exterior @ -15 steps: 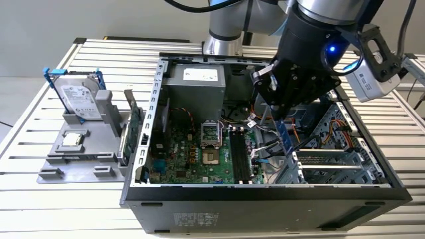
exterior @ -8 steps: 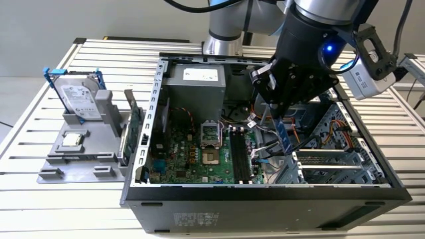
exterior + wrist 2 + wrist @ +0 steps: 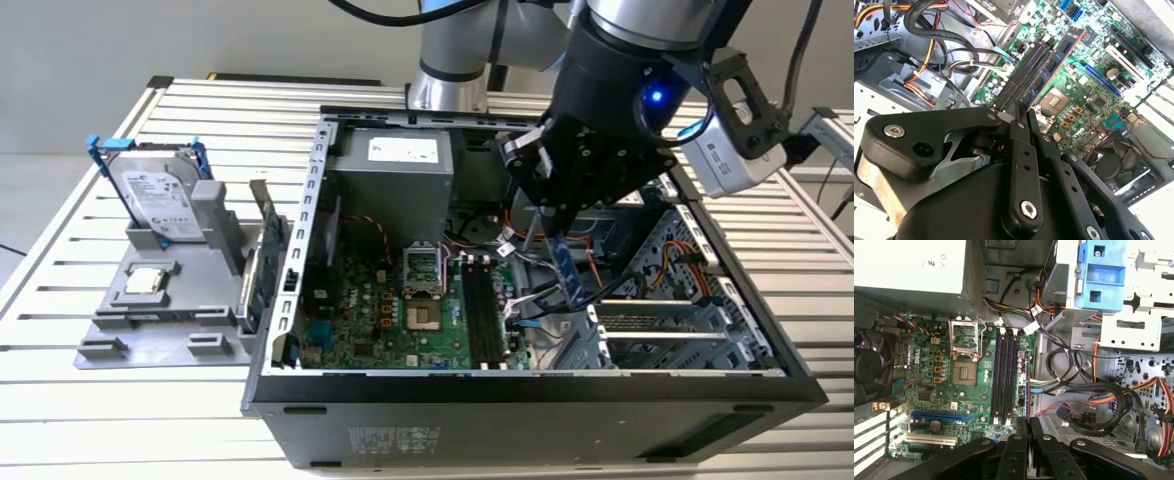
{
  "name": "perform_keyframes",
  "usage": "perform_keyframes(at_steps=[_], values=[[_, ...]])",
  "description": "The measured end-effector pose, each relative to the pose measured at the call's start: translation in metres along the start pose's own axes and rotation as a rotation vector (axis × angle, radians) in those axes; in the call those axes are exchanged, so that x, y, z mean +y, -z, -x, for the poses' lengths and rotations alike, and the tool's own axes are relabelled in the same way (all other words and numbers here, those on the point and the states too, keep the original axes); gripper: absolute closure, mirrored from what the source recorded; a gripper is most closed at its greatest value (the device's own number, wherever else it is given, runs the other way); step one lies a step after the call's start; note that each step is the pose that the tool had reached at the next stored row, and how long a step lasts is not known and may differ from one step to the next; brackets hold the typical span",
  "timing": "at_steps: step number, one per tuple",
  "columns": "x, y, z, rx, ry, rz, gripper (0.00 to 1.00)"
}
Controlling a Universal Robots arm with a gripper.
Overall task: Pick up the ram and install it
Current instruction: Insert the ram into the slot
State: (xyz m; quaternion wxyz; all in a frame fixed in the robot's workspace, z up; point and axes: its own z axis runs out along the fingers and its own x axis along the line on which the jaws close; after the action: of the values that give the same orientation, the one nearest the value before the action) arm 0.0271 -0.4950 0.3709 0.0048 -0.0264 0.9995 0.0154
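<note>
Table: silver slatted metal table [image 3: 80,420] under everything; its near edge is cut off.
Fixture: grey plastic holder tray [image 3: 147,335], outside the case on the exterior view's left.
Drive: silver hard drive with blue brackets [image 3: 158,200], upright in the tray, well apart from the case.
Card: green circuit card [image 3: 271,240], edge-on, just beside the case's outer wall; details are hard to make out.
Case: black open-sided computer case [image 3: 534,400]; its near wall hides the lower edge of the green motherboard [image 3: 387,310].
Slots: long black memory slots [image 3: 481,315] [image 3: 1004,375] [image 3: 1024,70], inside the case, mid-board.
Gripper: black multi-link gripper [image 3: 554,225] [image 3: 1028,427] [image 3: 1021,112], above the case opening; the arm above it is cut off.
Jaws: together, clamped on the top end of the ram.
Ram: long thin dark blue memory stick [image 3: 570,270] [image 3: 1061,50], hanging inside the case, just on the exterior view's right of the slots and seated in none. It shows edge-on as a thin line in the first wrist view [image 3: 1026,385].
Hidden: ram's gripped end sits between the fingers. Its lower tip shows against the black cables. Its height over the board cannot be judged.
</note>
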Motion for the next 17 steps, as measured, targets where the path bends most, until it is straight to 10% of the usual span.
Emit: perform_keyframes(at_steps=[17], values=[[0.0052, -0.0040, 0.0002, 0.0000, 0.000, -0.0001, 1.00]])
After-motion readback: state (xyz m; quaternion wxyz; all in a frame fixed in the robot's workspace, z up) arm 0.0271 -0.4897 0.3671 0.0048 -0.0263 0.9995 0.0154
